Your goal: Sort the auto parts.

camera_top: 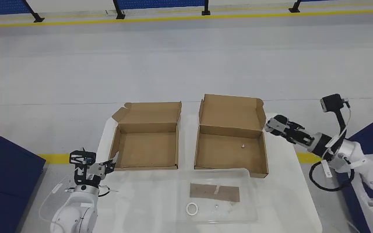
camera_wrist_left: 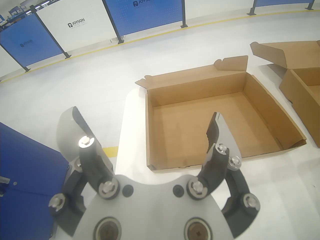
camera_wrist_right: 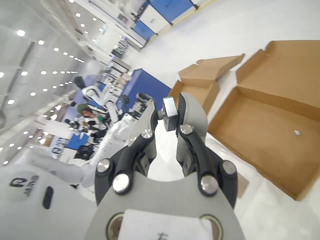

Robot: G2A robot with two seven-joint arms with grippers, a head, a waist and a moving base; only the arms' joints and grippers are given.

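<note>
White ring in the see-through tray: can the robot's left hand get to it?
Probably yes. The left hand is open and empty, and the white ring lies uncovered in the open clear tray. Just bare table and the tray's rim seem to lie between them.

Bright even light from ceiling lamps (camera_wrist_right: 20,33), faint shadows, bowed edges

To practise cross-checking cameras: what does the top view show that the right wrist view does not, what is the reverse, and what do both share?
Top view, not the right wrist view: a white ring lying in the clear tray. Right wrist view, not the top view: a small metal part clamped in the right tool. Both: two open cardboard boxes, one holding a tiny pale piece.
</note>
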